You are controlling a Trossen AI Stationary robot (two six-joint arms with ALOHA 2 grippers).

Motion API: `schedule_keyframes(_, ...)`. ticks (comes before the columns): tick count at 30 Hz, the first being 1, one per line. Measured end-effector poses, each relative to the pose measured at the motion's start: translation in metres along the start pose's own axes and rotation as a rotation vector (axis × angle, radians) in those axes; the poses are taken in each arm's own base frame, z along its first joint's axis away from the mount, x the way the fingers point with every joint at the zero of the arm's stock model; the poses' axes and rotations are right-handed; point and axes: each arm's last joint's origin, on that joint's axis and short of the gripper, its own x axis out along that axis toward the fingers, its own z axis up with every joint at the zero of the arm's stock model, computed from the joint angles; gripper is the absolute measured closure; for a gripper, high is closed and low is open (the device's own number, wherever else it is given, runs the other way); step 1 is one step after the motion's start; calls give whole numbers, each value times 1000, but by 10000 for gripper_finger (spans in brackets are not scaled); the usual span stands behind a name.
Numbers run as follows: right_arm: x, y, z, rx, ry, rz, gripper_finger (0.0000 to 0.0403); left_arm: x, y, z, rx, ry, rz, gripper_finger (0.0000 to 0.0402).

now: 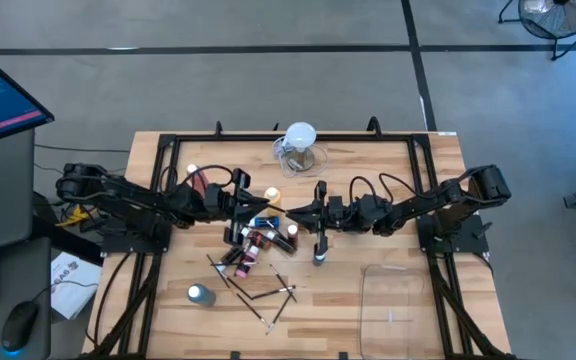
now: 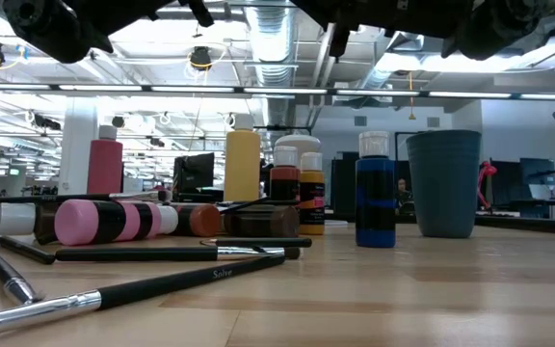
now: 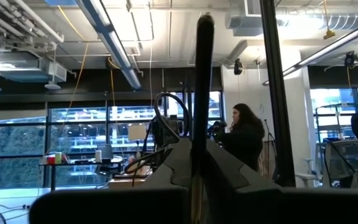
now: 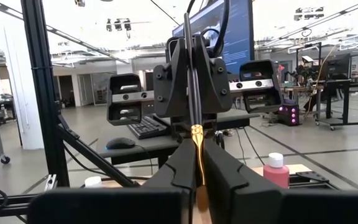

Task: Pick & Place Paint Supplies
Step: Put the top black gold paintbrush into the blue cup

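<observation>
Both grippers clamped on one paintbrush above mid-worktop

The left gripper (image 1: 274,213) and right gripper (image 1: 298,214) meet, each closed on the paintbrush (image 4: 194,134); remaining paint supplies (image 1: 258,240) lie just below.

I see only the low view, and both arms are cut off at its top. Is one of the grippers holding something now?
Observer: Yes. The right gripper is shut on a thin paintbrush with a gold ferrule.
Operator: And the left one?
Observer: The left gripper is shut on the same paintbrush, farther along it.
Operator: Where do they meet?
Observer: Tip to tip above the middle of the table, near the lying paint bottles.
</observation>
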Motion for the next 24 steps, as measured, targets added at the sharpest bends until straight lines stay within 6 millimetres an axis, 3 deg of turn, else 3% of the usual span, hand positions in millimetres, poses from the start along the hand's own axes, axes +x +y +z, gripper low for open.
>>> schedule_keyframes(17, 0, 0, 0, -6, 1, 0, 391, 0, 0, -1, 2, 8, 5, 399)
schedule_keyframes(24, 0, 3, 1, -24, -6, 35, 361, -1, -4, -1, 1, -2, -46, 400)
